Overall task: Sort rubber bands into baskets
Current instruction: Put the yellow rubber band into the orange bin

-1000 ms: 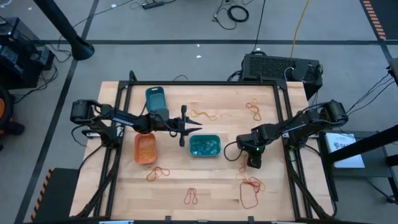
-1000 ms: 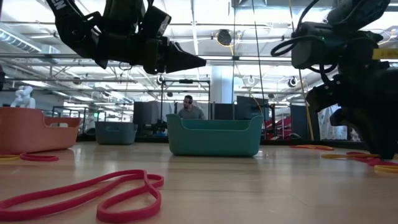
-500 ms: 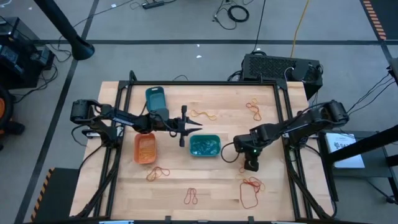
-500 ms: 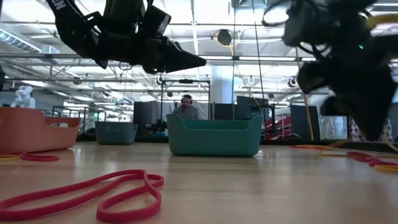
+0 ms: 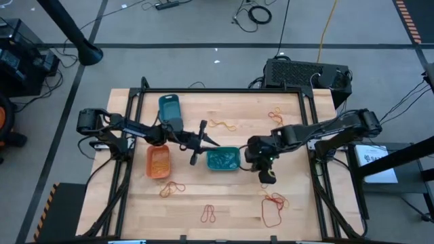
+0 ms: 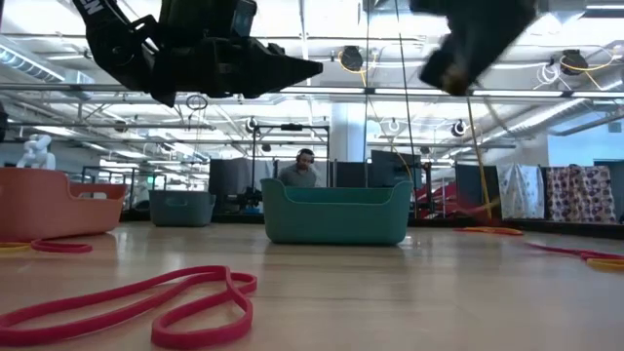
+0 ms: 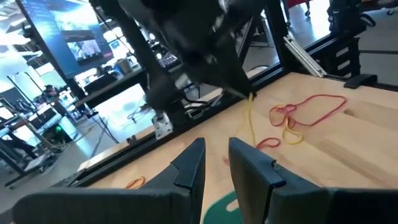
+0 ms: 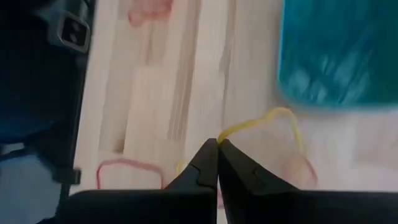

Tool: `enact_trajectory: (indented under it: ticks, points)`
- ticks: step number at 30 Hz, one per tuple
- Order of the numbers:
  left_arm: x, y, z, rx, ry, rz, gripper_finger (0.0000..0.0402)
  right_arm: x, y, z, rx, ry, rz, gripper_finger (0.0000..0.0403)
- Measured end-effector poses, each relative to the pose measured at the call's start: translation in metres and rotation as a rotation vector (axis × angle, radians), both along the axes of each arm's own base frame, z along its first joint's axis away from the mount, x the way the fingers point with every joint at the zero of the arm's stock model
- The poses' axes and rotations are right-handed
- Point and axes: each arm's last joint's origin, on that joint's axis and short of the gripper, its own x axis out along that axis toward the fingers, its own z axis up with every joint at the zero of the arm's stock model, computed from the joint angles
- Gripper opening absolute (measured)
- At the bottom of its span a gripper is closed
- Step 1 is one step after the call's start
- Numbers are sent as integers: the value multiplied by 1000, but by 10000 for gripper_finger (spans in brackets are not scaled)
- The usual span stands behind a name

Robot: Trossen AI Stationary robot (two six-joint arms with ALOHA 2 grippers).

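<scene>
**Band pinched beside teal basket**

High view: right gripper (image 5: 268, 177) is seen near teal basket (image 5: 223, 158). Right wrist view: yellow rubber band (image 8: 273, 124) is clamped between closed fingers (image 8: 205, 165). Left gripper (image 7: 214, 168) is held slightly parted, empty.

Right pincer (image 6: 478, 44) blurred, cut off above.

Grey floor (image 5: 203, 61) with black cables (image 5: 258, 13), bright ceiling lights (image 6: 322, 19) beyond.
</scene>
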Motion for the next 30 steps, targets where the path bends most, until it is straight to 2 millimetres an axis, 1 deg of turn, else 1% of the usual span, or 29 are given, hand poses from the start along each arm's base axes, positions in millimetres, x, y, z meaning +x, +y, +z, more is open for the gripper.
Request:
enact_trajectory:
  ticks: [4,8,11,17,21,25,30]
  points:
    - [5,-6,-3,-3,10,-51,80,8,-2,17,-56,-117,55,0]
    - [22,-13,-6,7,6,-178,80,15,-7,26,-88,-216,57,0]
    - [39,-17,-10,13,9,-212,80,19,-12,27,-95,-251,51,0]
    - [67,-15,-16,8,19,-166,80,21,-17,28,-112,-277,59,0]
    - [80,-12,-19,12,15,-109,80,20,-17,28,-118,-279,73,0]
    - [87,-12,-23,13,24,-100,80,20,-17,28,-121,-277,78,0]
    - [88,-10,-22,19,21,-95,79,20,-17,28,-127,-278,87,0]
